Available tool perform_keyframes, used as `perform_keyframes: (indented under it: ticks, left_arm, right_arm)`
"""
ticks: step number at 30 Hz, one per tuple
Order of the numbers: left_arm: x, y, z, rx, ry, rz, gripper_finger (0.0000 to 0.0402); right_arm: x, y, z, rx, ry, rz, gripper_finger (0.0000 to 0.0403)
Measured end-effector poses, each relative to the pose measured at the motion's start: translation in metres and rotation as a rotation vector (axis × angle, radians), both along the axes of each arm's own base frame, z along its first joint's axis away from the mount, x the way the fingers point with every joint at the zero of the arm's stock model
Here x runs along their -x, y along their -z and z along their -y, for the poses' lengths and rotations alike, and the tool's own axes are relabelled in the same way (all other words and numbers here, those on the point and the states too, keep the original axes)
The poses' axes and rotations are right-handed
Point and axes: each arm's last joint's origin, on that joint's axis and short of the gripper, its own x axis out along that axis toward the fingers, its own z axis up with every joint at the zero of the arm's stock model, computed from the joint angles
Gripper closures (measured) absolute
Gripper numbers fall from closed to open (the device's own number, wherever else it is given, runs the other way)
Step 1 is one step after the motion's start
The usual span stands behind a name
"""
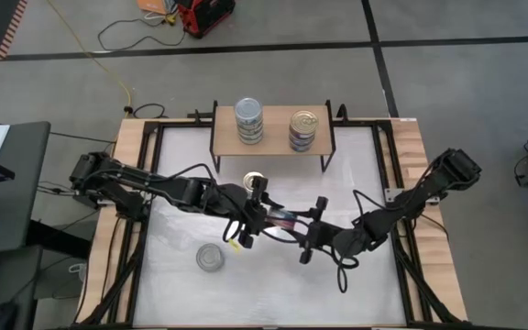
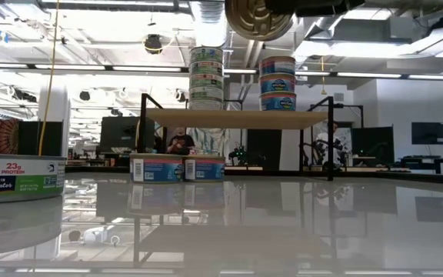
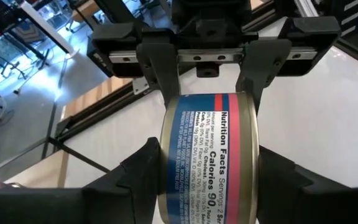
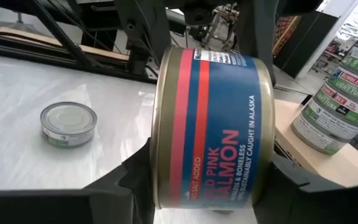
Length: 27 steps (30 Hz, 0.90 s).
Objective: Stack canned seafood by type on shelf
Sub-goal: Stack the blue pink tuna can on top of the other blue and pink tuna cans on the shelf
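Pinching one salmon can [image 4: 210,124] with the left gripper [image 3: 209,186], lifted off the table in the middle of the high view. Squeezing the same can from the other side with the right gripper [image 4: 213,193]. Looks like a hand-over step. Next, probably letting go with the left fingers, then carrying up to the shelf [image 1: 273,147] at top centre, maybe onto the blue stack [image 1: 302,128]. Counted: two stacks there, about four cans [image 1: 249,119] and three; two cans in front of the shelf [image 2: 156,168]; one silver can [image 1: 211,258] at lower left.
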Motion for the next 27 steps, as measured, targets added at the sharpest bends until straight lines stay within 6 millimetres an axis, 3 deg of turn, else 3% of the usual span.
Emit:
perform_keyframes:
  ticks: [6, 11, 18, 22, 27]
  left_arm:
    - [0.0, -0.001, 0.001, 0.015, -0.09, 0.016, 0.0197]
    - [0.003, -0.014, 0.006, -0.069, -0.155, 0.06, 0.019]
    - [0.011, -0.025, 0.006, -0.202, -0.247, 0.072, 0.013]
    - [0.017, -0.028, -0.006, -0.305, -0.287, 0.027, 0.0112]
    - [0.026, -0.027, -0.032, -0.158, -0.182, 0.049, 0.011]
  right_arm:
    - [0.003, -0.004, 0.001, -0.003, -0.005, 0.001, 0.0187]
    - [0.016, -0.021, 0.009, -0.045, 0.001, 0.017, 0.0187]
    - [0.033, -0.03, 0.027, -0.017, 0.042, -0.063, 0.0187]
    - [0.044, -0.043, 0.052, 0.002, 0.107, -0.077, 0.0187]
    - [0.063, -0.07, 0.088, -0.06, 0.18, 0.004, 0.0187]
